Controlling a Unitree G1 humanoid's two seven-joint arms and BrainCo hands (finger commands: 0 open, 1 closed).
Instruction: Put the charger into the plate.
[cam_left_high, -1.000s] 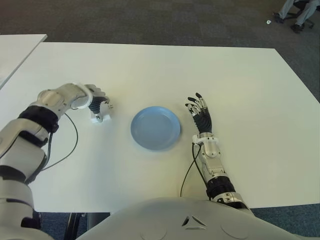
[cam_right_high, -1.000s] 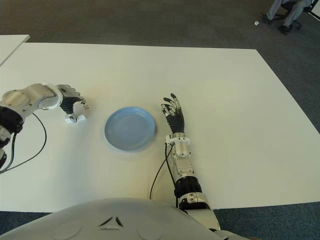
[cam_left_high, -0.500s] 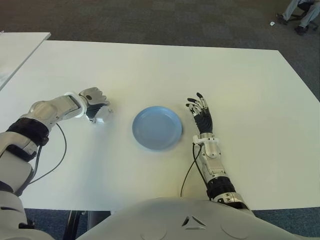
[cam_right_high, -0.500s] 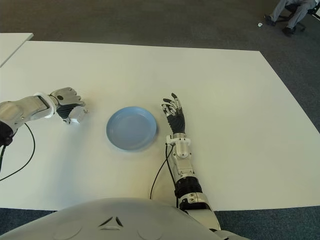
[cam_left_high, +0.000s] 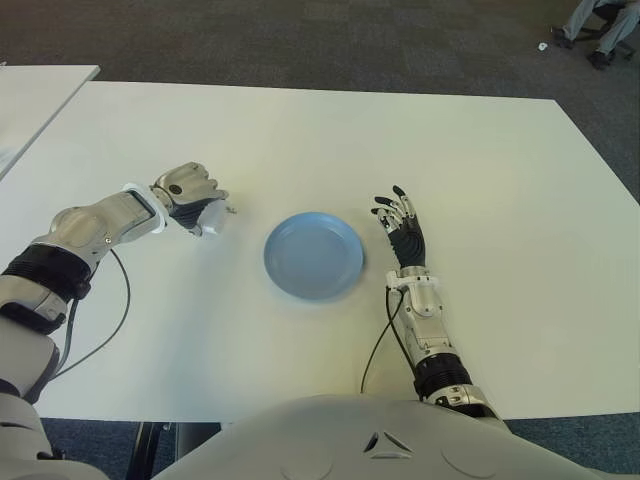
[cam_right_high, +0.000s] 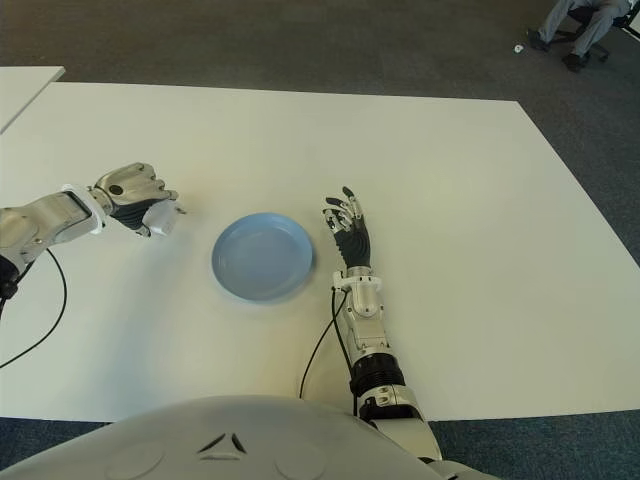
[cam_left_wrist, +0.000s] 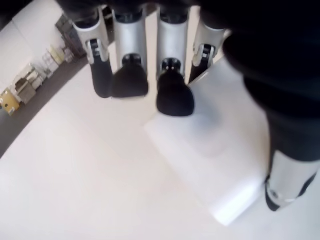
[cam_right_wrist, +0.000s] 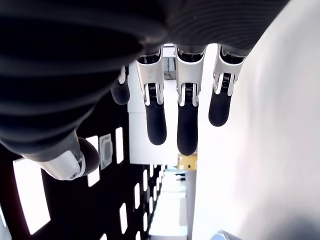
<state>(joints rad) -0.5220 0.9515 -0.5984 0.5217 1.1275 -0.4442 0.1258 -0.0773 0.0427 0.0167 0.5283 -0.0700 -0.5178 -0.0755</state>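
A white block-shaped charger (cam_left_high: 214, 214) is clasped in my left hand (cam_left_high: 192, 198), which hangs a little above the white table (cam_left_high: 300, 140), left of the plate. In the left wrist view the fingers (cam_left_wrist: 172, 95) curl over the charger (cam_left_wrist: 220, 165) and the thumb presses its other side. The light blue plate (cam_left_high: 313, 255) sits empty at the table's middle. My right hand (cam_left_high: 400, 225) is held on its edge, palm facing left, just right of the plate, fingers straight and holding nothing.
A second white table (cam_left_high: 35, 100) stands at the far left. Grey carpet lies beyond the far edge, with a person's legs and a chair (cam_left_high: 600, 25) at the far right corner. Cables trail from both forearms over the table.
My left hand has closed on the charger, lifted it off the table and moved it a little right, toward the plate. The right hand has not moved.
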